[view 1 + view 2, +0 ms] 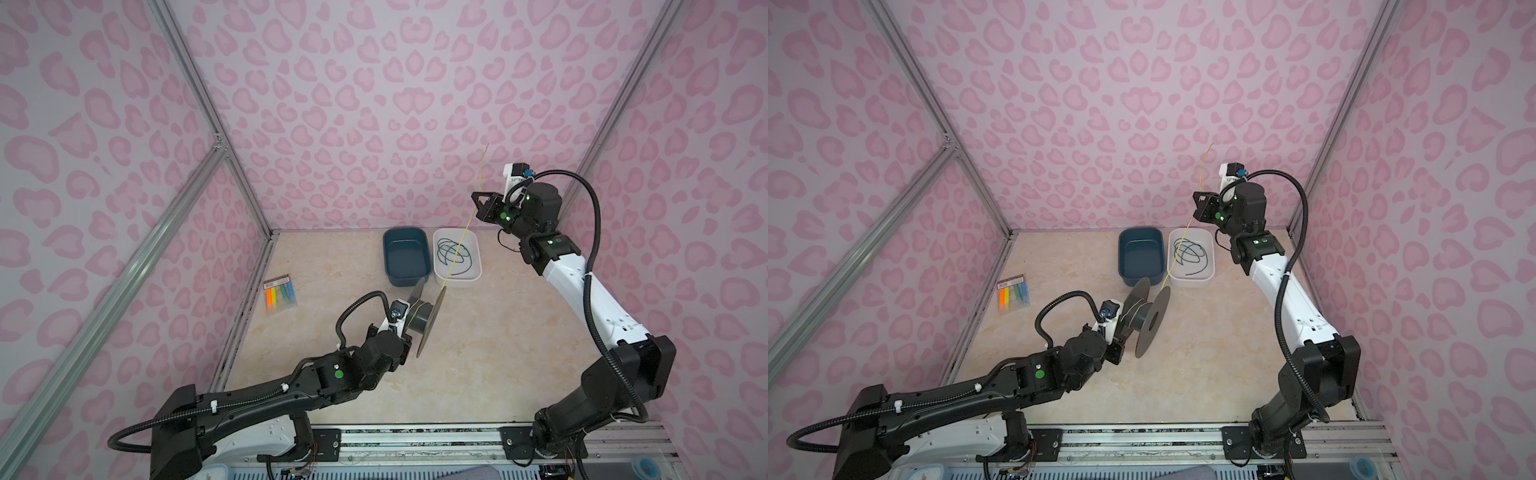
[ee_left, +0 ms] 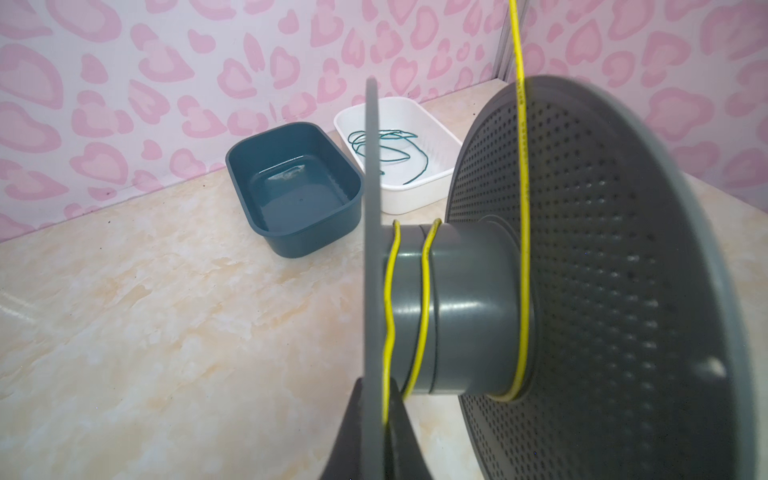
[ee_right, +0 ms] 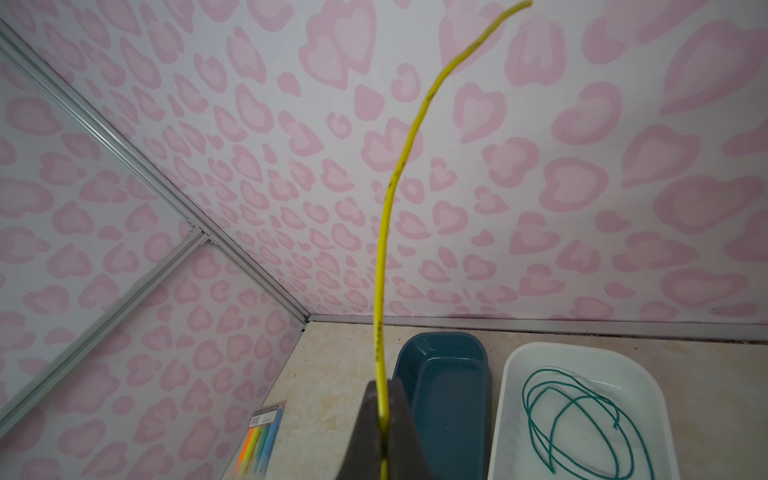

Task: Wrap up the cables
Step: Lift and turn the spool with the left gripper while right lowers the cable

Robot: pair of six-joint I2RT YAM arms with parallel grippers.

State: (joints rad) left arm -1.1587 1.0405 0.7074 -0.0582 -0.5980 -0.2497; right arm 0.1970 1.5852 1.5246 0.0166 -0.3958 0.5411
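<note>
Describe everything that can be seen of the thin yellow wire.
The yellow wire is very thin, smooth and plastic-looking, with tiny dark print. About two loose turns lie around the hub of the grey spool, whose flange the left gripper clamps; the wire's start seems pinched there too. From the spool it rises straight to the shut right gripper, which pinches it, and the free end curves on beyond the fingers.

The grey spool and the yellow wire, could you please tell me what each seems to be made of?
The spool: probably moulded plastic, matte grey, soft sheen on the core, dimpled flange. The yellow wire: likely plastic-insulated, smooth, slightly glossy, holds gentle bends.
</note>
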